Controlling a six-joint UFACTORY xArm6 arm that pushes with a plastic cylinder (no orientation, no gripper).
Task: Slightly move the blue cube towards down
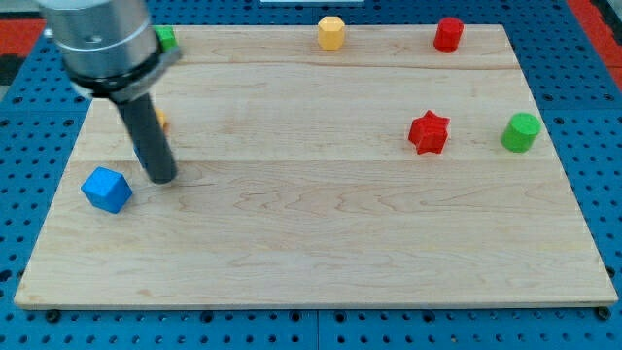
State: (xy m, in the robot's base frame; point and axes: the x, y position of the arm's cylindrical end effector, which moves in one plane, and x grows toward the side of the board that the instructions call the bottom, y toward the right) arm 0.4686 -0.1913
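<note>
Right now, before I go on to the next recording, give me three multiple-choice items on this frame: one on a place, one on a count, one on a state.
1. Where is the blue cube?
A. near the board's left edge in the view
B. at the view's top right
C. beside the red star

2. How many red blocks are on the board?
A. one
B. two
C. four

3. How does my tip stand to the blue cube?
A. resting on top of it
B. close on its right in the view, with a small gap showing
C. far off, by the green cylinder

Answers:
1. A, as the cube lies low on the wooden board by its left edge.
2. B, as there is the red star and a red cylinder at the top.
3. B, as bare wood shows between rod end and cube.
</note>
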